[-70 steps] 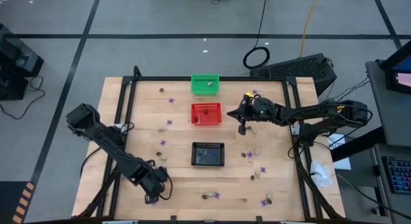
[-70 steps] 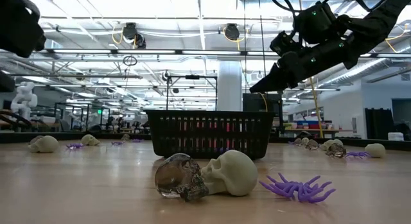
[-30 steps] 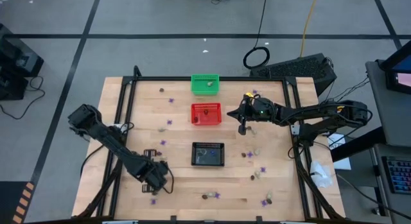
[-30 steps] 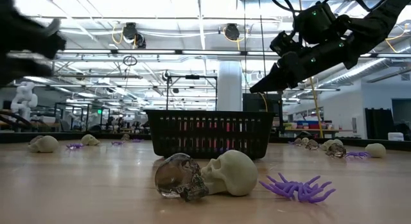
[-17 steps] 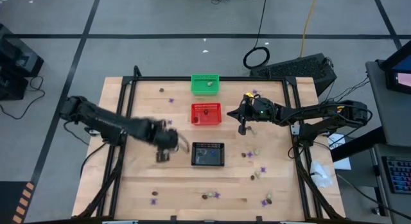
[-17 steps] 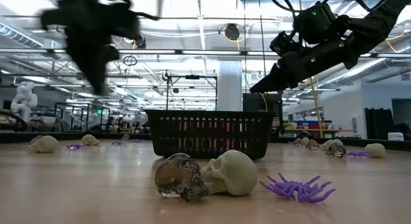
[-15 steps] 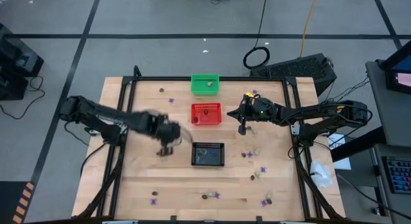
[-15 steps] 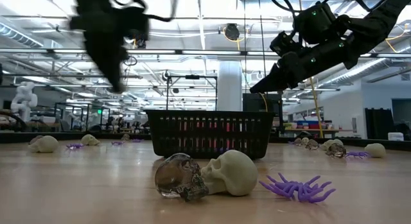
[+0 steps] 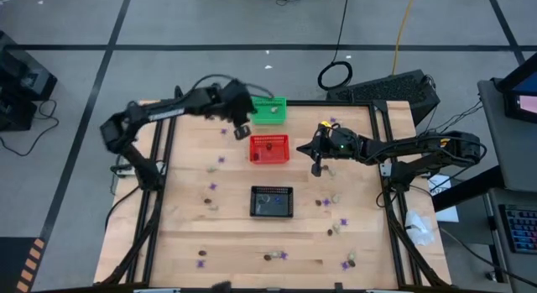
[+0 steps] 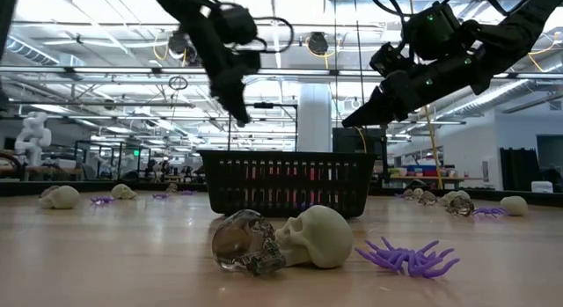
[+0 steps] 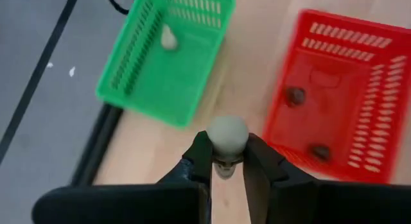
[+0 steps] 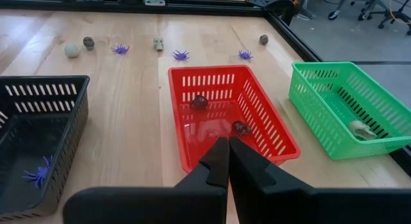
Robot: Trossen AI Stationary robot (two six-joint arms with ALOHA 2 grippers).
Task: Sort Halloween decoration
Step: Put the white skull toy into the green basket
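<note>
The left arm has swung a long way. A moment ago it was low at the near left of the wooden surface [image 9: 176, 234], and now its left gripper [image 9: 241, 125] hangs up by the green mesh basket [image 9: 270, 110] at the far edge. Its fingers [image 11: 200, 161] pinch a small pale cream skull [image 11: 227, 134]. In the left wrist view the skull sits over bare wood, just beside the green basket and not yet over it. One cream trinket [image 11: 168, 38] already lies inside that basket, so I think the cream ones go there and this one only needs a short move across and a drop.

The right gripper [image 9: 317, 168] has not moved. It hangs just right of the red mesh basket [image 9: 269, 148], with its fingers [image 12: 217, 166] pressed together and holding nothing. Two dark brown trinkets [image 12: 199, 102] lie in the red basket. The black mesh basket [image 9: 273, 201] holds a purple spider [image 12: 37, 172].

Many more little pieces are left on the surface: purple spiders [image 10: 406, 256], a cream skull [image 10: 318, 236] and a clear dark skull [image 10: 244, 243] near the front. So the sorting is far from done.

Behind the surface is a big bright room with ceiling lights, a white pillar [image 10: 313, 118] and grey floor with black lines.
</note>
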